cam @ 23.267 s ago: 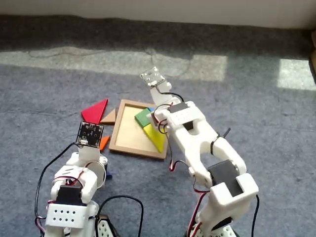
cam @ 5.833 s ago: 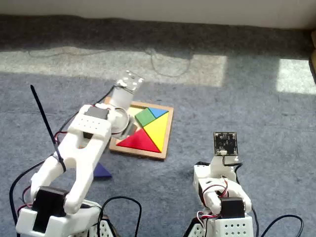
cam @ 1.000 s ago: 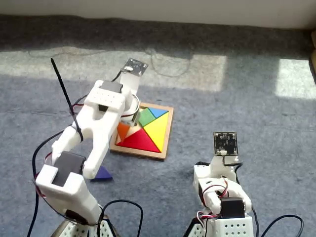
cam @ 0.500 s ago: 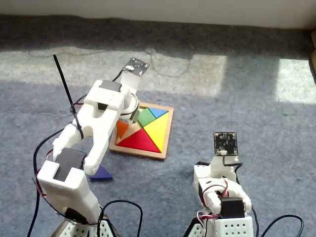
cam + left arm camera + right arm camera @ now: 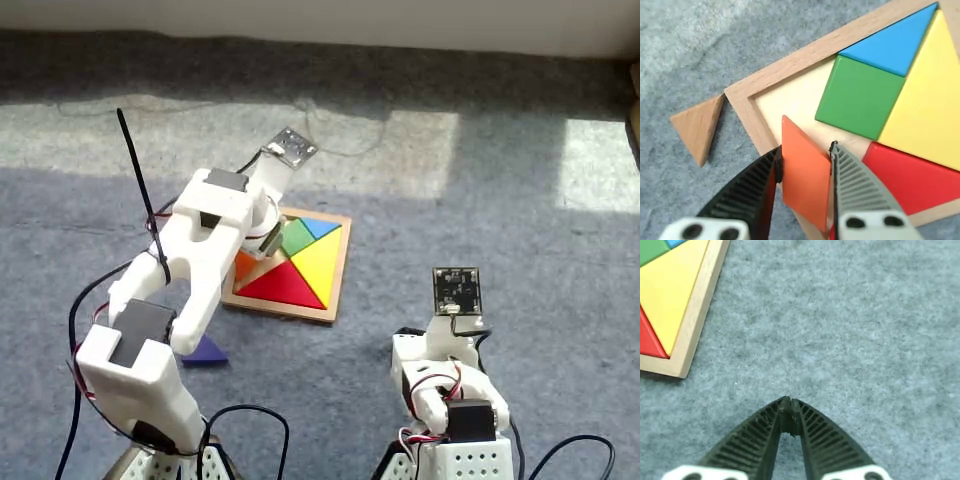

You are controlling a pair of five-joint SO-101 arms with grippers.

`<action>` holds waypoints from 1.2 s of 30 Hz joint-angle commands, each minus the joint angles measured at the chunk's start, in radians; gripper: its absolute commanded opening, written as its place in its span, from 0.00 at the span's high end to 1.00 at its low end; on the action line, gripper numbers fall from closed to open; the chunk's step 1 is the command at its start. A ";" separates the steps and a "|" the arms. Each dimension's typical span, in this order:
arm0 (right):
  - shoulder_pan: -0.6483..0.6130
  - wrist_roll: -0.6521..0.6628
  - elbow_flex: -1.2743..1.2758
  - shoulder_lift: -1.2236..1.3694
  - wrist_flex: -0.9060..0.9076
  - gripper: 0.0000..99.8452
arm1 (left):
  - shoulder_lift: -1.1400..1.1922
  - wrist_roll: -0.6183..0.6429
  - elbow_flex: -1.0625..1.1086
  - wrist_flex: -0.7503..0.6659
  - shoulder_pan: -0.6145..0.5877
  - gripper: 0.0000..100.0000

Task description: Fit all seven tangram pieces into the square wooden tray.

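At the left side of the square wooden tray (image 5: pixel 790 59), the left gripper (image 5: pixel 806 150) is clamped on the orange piece (image 5: pixel 805 180), with one finger against each of its long edges. The piece's upper tip lies over the bare tray floor and its lower part over the rim; whether it touches the wood cannot be told.

Four pieces are seated flat in the tray:
- the green square (image 5: pixel 860 97);
- the blue triangle (image 5: pixel 895 42), edge to edge with the green square;
- the large yellow triangle (image 5: pixel 925 115);
- the large red triangle (image 5: pixel 910 177).

A plain wooden triangle (image 5: pixel 697 125) lies on the grey carpet (image 5: pixel 850 330) just outside the tray's corner, its tip touching the rim. A dark blue piece (image 5: pixel 207 348) lies on the carpet beside the left arm (image 5: pixel 200 260) (partly hidden by it).

The right gripper (image 5: pixel 790 412) hangs over carpet off the tray's right side, its fingers pressed together on nothing.
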 commanded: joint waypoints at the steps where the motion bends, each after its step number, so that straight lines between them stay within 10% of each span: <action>1: 0.013 -0.002 0.134 -0.018 0.007 0.99 | -0.005 -0.011 -0.002 -0.008 -0.005 0.93; 12: 0.013 -0.002 0.134 -0.018 0.007 0.99 | -0.016 0.074 -0.007 0.055 0.010 0.75; 36: 0.013 -0.002 0.134 -0.018 0.007 0.99 | -0.091 0.075 0.027 0.084 -0.018 0.81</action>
